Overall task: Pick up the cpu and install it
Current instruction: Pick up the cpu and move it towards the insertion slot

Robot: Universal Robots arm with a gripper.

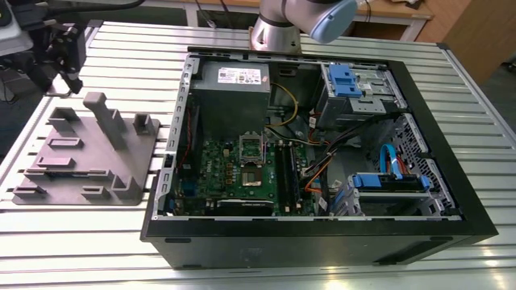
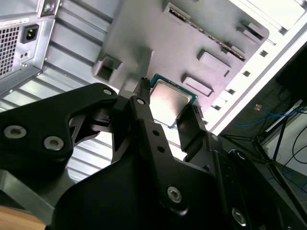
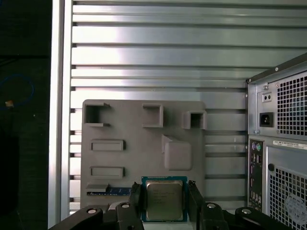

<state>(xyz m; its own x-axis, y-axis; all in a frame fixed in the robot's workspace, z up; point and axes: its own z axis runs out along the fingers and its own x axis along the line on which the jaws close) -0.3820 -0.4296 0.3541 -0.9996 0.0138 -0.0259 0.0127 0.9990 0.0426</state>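
Hand (image 3: pixel 164 191) grasps cpu (image 3: pixel 165 201) by its edges above grey tray (image 3: pixel 120 124); grip may slip or tilt, spoiling motherboard (image 1: pixel 229 172) seating.

grey moulded tray (image 3: pixel 144 143) with upright posts, ahead of the gripper (image 3: pixel 165 191); slatted aluminium table (image 3: pixel 168 48) under it; open computer case (image 1: pixel 322 151) just beside the tray, farther from the gripper, housing green motherboard (image 1: pixel 241 175), power supply (image 1: pixel 234 90), blue drive brackets (image 1: pixel 342 81).
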